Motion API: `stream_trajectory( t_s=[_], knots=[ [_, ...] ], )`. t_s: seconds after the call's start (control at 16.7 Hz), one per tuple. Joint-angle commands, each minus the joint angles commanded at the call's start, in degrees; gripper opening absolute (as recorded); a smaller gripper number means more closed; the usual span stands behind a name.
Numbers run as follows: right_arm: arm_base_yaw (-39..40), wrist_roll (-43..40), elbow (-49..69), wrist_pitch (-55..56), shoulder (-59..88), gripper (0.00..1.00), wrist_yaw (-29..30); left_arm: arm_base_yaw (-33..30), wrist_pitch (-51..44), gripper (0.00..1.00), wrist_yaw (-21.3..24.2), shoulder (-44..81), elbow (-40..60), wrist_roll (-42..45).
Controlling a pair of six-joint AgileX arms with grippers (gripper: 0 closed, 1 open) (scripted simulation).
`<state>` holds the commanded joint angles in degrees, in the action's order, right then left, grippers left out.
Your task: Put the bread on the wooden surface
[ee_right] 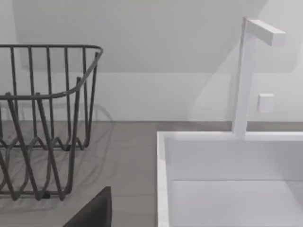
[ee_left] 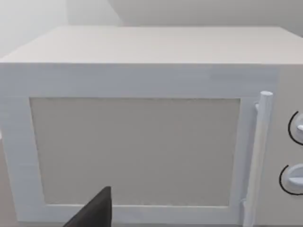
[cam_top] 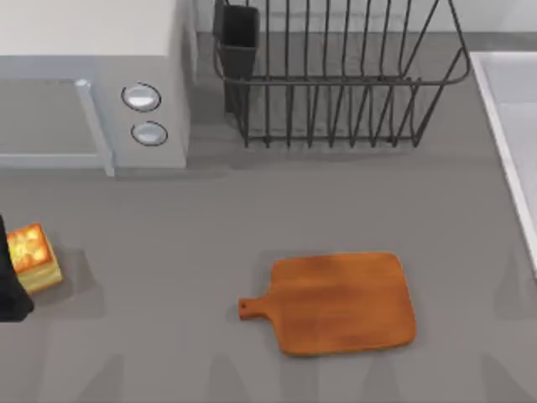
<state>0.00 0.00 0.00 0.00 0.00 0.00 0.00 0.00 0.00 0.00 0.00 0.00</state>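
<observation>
The grey countertop (cam_top: 252, 210) carries a microwave (cam_top: 92, 84) and a wire dish rack (cam_top: 336, 75) at the back, with a sink (cam_top: 512, 151) at the right. The wooden surface (cam_top: 344, 302) lies right of centre. The bread (cam_top: 32, 256) is seen at the far left edge, well apart from it. A dark part of the left arm (cam_top: 10, 290) is seen touching or just beside the bread. Whether either claw is spread or pressed together cannot be told. A long carry is judged necessary; a weak pinch could let the bread be dropped short.

Left end effector (cam_top: 10, 290) cut off at edge, perhaps touching bread (cam_top: 33, 256)
</observation>
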Motion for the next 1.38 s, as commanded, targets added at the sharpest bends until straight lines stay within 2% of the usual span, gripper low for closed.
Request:
stream_trajectory(
  t_s=[0.24,0.36,0.54,0.72,1.14,1.38],
  knots=[
    [0.0,0.0,0.0,0.0,0.0,1.00,0.0,0.7,-0.9,1.00,1.1,1.6,1.1,1.6],
    [0.0,0.0,0.0,0.0,0.0,1.00,0.0,2.3,-3.1,1.00,3.8,5.3,3.6,5.5],
    [0.0,0.0,0.0,0.0,0.0,1.00,0.0,5.9,-8.2,1.00,10.1,15.2,9.3,15.6],
    [0.0,0.0,0.0,0.0,0.0,1.00,0.0,10.5,-15.2,1.00,18.4,30.1,16.5,30.8],
    [0.0,0.0,0.0,0.0,0.0,1.00,0.0,22.9,-35.4,1.00,40.1,75.5,34.2,74.3],
    [0.0,0.0,0.0,0.0,0.0,1.00,0.0,29.5,-45.9,1.00,51.4,98.0,43.7,96.1]
  ],
)
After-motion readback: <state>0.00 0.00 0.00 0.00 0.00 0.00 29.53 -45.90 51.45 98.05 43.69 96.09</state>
